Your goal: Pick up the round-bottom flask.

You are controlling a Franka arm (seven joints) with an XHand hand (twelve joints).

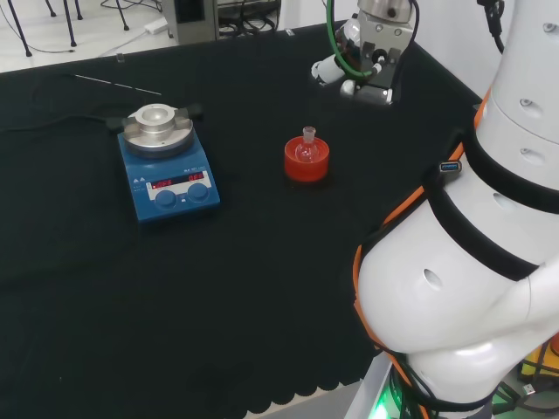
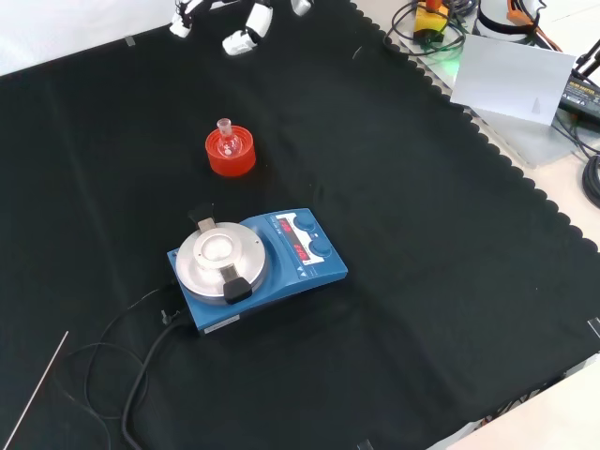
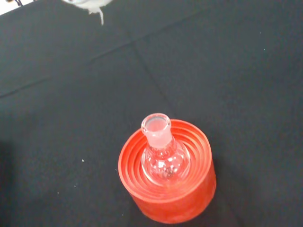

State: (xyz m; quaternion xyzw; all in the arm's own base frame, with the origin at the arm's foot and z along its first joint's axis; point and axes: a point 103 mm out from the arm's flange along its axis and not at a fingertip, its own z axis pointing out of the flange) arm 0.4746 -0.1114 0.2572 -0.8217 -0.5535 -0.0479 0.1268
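Black cloth covers the surface (image 1: 262, 288), where a blue hotplate (image 1: 168, 179) sits left of the red ribbed stand (image 1: 307, 164) cradling the upright round-bottom flask (image 1: 307, 148), while the robot hand (image 1: 345, 74) hovers apart, fingers relaxed, empty.

hand (image 2: 246, 30): cut off by front view's top edge, curl of fingers unclear
flask (image 1: 307, 148) contents: too small to tell

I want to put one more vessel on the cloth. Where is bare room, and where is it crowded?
In the front view, the cloth right of the blue stirrer plate and the red stand holding the flask is bare. The strip between stand and stirrer is narrower. Crowded: lower left, with the stirrer's cable and a thin rod.
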